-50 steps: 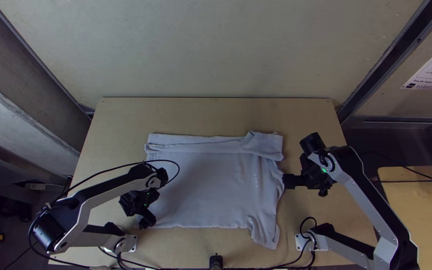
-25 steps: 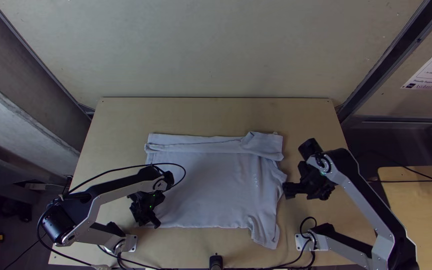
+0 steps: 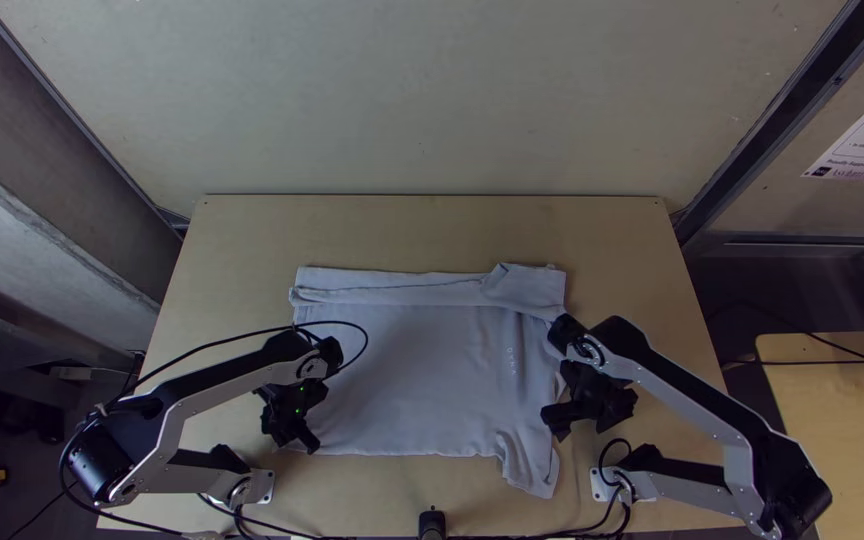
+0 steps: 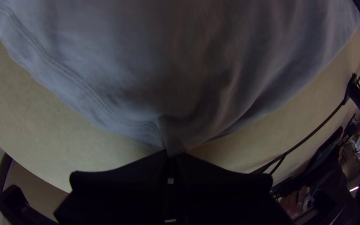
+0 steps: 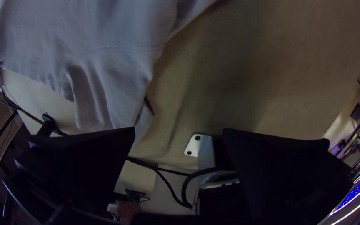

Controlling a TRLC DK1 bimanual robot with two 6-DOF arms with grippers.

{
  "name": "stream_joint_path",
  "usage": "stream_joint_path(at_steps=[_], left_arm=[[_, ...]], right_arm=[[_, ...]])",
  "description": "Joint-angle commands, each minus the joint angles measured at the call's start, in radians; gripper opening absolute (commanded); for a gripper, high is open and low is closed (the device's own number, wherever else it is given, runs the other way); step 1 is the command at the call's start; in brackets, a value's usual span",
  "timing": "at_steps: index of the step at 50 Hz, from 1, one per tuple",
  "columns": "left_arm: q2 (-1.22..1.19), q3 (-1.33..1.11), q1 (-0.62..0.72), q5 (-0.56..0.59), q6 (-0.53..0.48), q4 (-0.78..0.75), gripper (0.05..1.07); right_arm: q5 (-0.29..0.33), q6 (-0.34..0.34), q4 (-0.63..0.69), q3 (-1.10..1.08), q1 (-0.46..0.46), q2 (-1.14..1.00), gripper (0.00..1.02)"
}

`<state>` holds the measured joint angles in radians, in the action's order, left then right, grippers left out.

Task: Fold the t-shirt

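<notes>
The t-shirt lay spread over the middle of the desk, its far side seemingly turned in already. A long, even strip ran along that edge, ending to the right in a small, rumpled flap. By my reckoning, one fold was made. The near side was left to bring over, with its sleeve poking out flat toward the arms' bases, and after that the whole thing wanted folding smaller.

The cloth was pale, soft and thin-looking, fairly smooth across the broad middle, with creases gathering near the sleeve. A double line of stitching curved down one border to a pinched corner, where the fabric drew into little pleats.

The left tool was clamped on that near left corner, its flat black fingers together over the cloth. The right tool had its fingers well apart and nothing between them, near the sleeve (the likelier spot for its grip, I'd guess). Beyond the sleeve sat a shiny metal plate with round screw holes, hard and square-edged against the limp cotton-like folds.
</notes>
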<state>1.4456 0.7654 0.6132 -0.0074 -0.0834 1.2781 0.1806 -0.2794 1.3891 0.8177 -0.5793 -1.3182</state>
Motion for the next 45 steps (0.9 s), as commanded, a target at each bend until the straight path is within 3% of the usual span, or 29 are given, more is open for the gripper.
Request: stream_joint_path(at_steps=[1, 16, 35, 45], left_arm=[[-0.039, 0.015, -0.026, 0.004, -0.027, 0.040, 0.08], [-0.080, 0.011, -0.227, -0.039, -0.148, 0.067, 0.08], [-0.094, -0.006, -0.242, -0.049, -0.157, 0.070, 0.08], [-0.094, -0.008, -0.242, -0.049, -0.157, 0.067, 0.08]], right_arm=[[0.023, -0.004, -0.007, -0.018, -0.033, -0.052, 0.89], [0.069, -0.004, -0.056, -0.008, -0.094, -0.170, 0.89], [0.145, -0.012, -0.167, -0.015, -0.160, -0.311, 0.82], [0.143, -0.017, -0.259, -0.032, -0.214, -0.316, 0.42]])
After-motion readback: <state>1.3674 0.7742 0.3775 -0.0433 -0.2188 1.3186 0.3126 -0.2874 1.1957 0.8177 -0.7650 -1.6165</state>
